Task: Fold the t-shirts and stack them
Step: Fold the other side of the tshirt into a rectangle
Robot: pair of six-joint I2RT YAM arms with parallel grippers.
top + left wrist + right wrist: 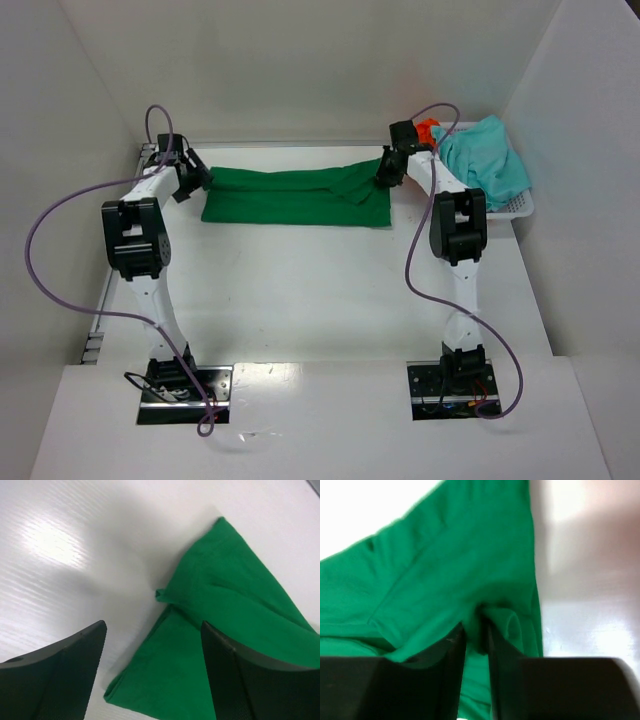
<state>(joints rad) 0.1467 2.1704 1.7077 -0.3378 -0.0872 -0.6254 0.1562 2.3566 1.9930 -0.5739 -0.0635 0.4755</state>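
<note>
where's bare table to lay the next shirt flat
Widest free patch: table between the green t-shirt and the arm bases. A thin strip runs behind it. Crowded: right rear corner, basket piled with teal t-shirt.

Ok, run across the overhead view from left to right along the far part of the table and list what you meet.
left gripper, jaws open → dark green t-shirt → right gripper, jaws pinching that shirt's end → orange t-shirt → light teal t-shirt
</note>
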